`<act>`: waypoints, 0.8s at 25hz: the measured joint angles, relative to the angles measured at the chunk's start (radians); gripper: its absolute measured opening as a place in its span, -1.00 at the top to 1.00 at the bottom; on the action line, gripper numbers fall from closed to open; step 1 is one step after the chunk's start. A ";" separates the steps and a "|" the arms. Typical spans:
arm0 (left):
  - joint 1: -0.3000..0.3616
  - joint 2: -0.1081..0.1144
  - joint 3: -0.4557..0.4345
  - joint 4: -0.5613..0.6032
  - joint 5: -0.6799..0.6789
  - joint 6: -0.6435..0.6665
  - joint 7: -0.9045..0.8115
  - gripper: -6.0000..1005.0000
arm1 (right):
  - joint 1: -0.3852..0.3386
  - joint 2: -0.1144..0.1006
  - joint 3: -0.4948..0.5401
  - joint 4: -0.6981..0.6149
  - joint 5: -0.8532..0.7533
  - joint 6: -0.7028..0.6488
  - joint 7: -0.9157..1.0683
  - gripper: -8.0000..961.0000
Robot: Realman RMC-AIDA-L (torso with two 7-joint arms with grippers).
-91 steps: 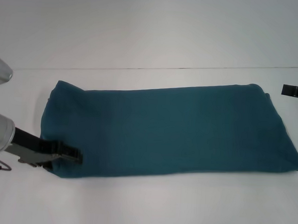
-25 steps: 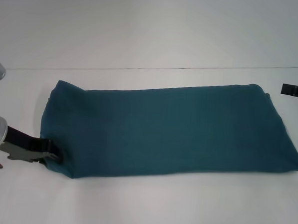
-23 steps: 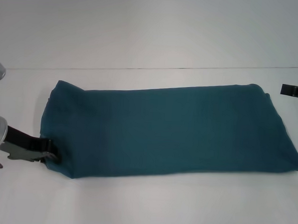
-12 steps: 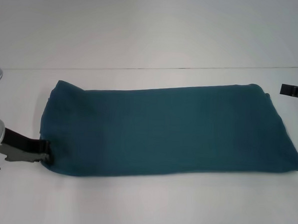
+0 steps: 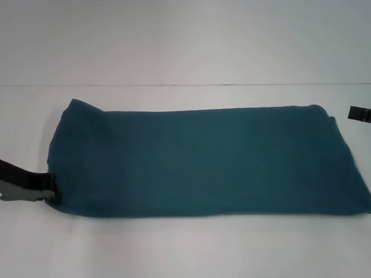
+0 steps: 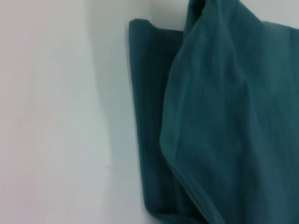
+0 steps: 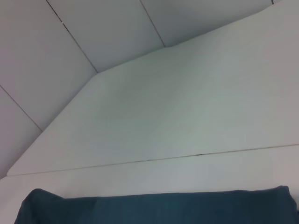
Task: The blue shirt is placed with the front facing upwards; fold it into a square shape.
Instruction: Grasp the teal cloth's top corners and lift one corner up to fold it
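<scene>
Bare lab-like test space, plain white table (image 5: 178,45), pale panelled wall (image 7: 70,42)

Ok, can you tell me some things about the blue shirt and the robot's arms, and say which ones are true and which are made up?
1. The blue shirt lies folded into a long band on the white table. True.
2. The pink lettering on the shirt shows on top. False: only plain blue cloth shows.
3. The left gripper is at the shirt's near left corner. True.
4. The right gripper is pressing on the middle of the shirt. False: it sits off at the right edge, apart from the shirt.
5. The shirt is crumpled into a ball. False: it lies flat.
</scene>
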 joint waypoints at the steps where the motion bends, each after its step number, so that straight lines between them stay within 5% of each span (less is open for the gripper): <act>1: 0.004 0.000 -0.001 0.006 -0.001 0.002 0.000 0.96 | 0.000 0.000 0.000 0.001 0.000 0.001 -0.001 -0.89; 10: 0.051 0.004 -0.045 0.059 -0.023 0.022 0.025 0.96 | 0.005 0.005 0.000 0.004 0.000 0.003 -0.002 -0.88; 20: 0.090 0.027 -0.191 0.061 -0.055 0.050 0.111 0.96 | 0.009 0.018 -0.002 0.005 0.000 0.018 -0.004 -0.88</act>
